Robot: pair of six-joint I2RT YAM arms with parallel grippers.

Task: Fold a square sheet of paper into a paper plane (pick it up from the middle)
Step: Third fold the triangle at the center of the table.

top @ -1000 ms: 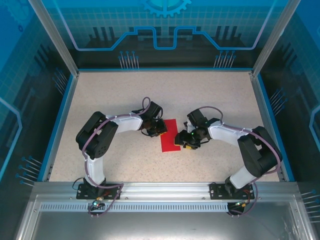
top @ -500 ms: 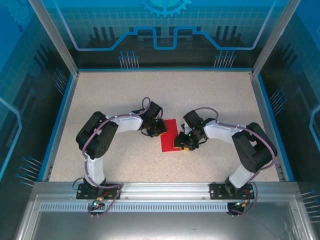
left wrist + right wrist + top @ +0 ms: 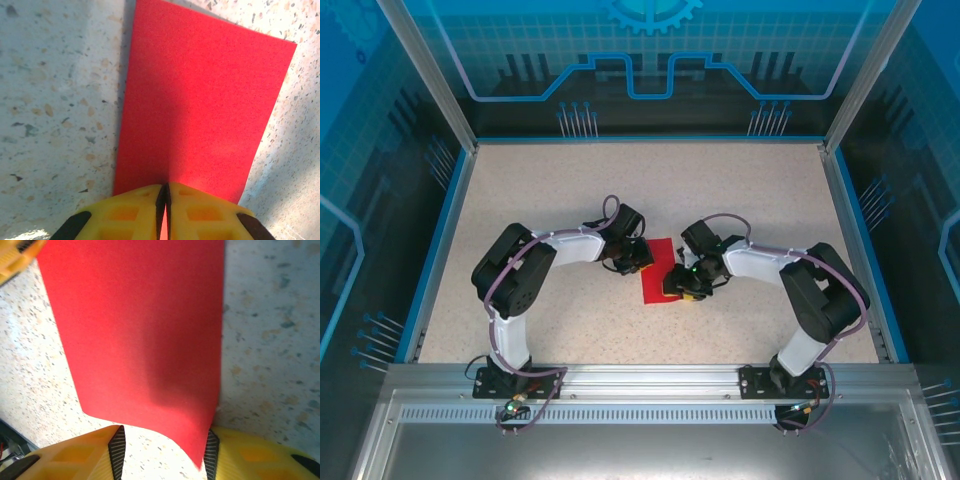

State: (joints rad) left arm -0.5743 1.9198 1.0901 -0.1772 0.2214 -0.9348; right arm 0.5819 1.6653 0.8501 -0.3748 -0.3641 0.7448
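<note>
The square sheet of paper (image 3: pixel 657 272) is bright red and lies as a narrow rectangle mid-table. My left gripper (image 3: pixel 639 258) is at its left edge. In the left wrist view the left gripper (image 3: pixel 165 192) is shut, with the tips of the yellow fingers pressing on the sheet. My right gripper (image 3: pixel 674 285) is at the sheet's right edge and stands open (image 3: pixel 162 442). A curled-up corner of the sheet (image 3: pixel 140 325) hangs between its pads, close against the right pad (image 3: pixel 212 452). The paper plane is not folded yet.
Speckled tabletop (image 3: pixel 570 190) stretches free behind and to both sides of the sheet. A blue rim (image 3: pixel 440 230) and aluminium posts (image 3: pixel 430 80) fence the table. A yellow tip of the left gripper (image 3: pixel 17 255) shows in the right wrist view's corner.
The right gripper has moved left, onto the sheet's right edge, with its jaws a little narrower. The left gripper has stayed shut on the sheet.
</note>
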